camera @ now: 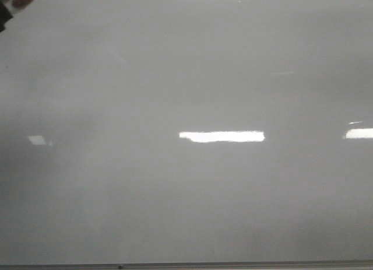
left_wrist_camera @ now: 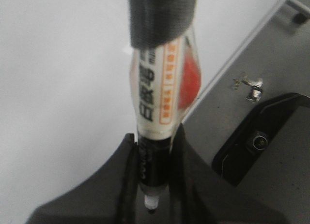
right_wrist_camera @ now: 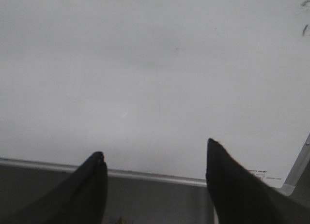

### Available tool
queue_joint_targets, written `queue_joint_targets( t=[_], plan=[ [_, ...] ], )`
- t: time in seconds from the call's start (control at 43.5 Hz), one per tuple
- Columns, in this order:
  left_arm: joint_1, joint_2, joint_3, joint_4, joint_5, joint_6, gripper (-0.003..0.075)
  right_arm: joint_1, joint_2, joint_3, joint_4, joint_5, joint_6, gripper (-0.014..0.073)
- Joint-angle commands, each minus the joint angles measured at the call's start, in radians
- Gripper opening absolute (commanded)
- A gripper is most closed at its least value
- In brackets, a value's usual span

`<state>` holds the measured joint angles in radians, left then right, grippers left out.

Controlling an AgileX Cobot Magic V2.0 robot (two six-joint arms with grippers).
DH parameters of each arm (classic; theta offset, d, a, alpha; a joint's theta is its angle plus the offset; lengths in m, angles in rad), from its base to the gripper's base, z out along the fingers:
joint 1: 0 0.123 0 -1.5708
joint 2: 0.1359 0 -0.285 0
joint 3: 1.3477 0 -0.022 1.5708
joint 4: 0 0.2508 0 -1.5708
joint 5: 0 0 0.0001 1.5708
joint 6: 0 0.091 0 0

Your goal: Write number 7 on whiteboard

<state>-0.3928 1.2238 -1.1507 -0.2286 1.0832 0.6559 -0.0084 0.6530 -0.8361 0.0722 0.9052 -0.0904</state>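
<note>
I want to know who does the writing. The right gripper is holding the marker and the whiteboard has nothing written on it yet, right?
Not quite. The left gripper holds the marker, as the left wrist view shows. The right gripper is open and empty in the right wrist view. The whiteboard shows no 7 yet in the front view.

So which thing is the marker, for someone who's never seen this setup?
Start at the whiteboard, the big pale glossy surface. In the left wrist view, the left gripper is shut on the marker in front of the board. It is a white barrel with orange labels, black towards the tip, and dark tape round the far end; the right gripper is open and holds nothing.
</note>
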Motion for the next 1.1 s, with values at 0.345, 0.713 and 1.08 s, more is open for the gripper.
queue_joint_targets(
  t=[0.345,0.713,1.08],
  plan=[
    [-0.372,0.069,-0.062,-0.036,0.024,0.065,-0.0020,0.261,0.232,-0.137,0.271,0.124,-0.524,0.0464],
    [-0.498,0.075,-0.066,-0.036,0.022,0.065,-0.0020,0.562,0.358,-0.177,0.464,0.087,-0.786,0.0464],
    [-0.503,0.075,-0.066,-0.036,0.022,0.065,-0.0020,0.726,0.494,-0.284,0.480,0.025,-0.788,0.0464]
  ],
)
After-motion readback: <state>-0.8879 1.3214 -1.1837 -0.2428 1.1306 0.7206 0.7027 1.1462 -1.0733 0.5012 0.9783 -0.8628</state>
